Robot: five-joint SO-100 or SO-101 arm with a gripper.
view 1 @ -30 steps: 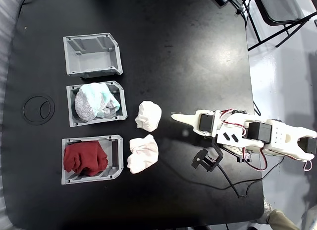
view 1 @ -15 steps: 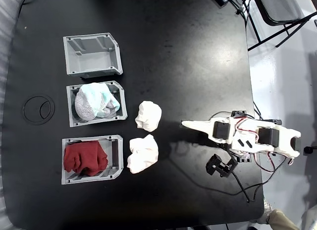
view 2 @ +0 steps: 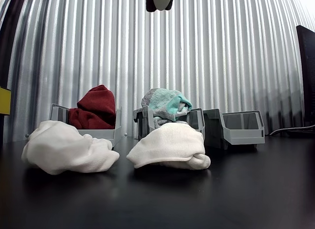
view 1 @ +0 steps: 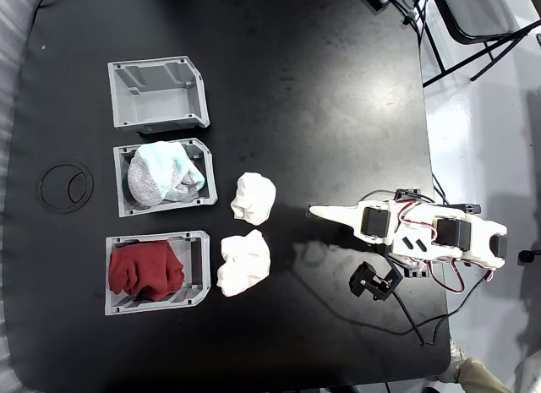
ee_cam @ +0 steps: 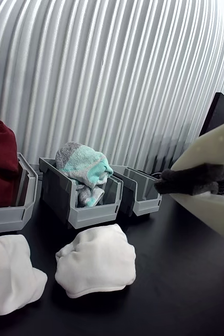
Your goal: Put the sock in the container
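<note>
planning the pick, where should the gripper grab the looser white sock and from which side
Grip the sock at its raised, folded middle, coming down from above: a judgement. It lies loose on the table, with the red-cloth bin close on its left in the fixed view, so a side approach looks cramped. The gripper is closed, empty.

We see a bin with grey-and-mint cloth [view 1: 165, 177] on the black table [view 1: 296, 72]; below it in the fixed view sits a bin with dark red cloth [view 1: 155, 272], and right of it a smaller white lump [view 1: 254, 197].
</note>
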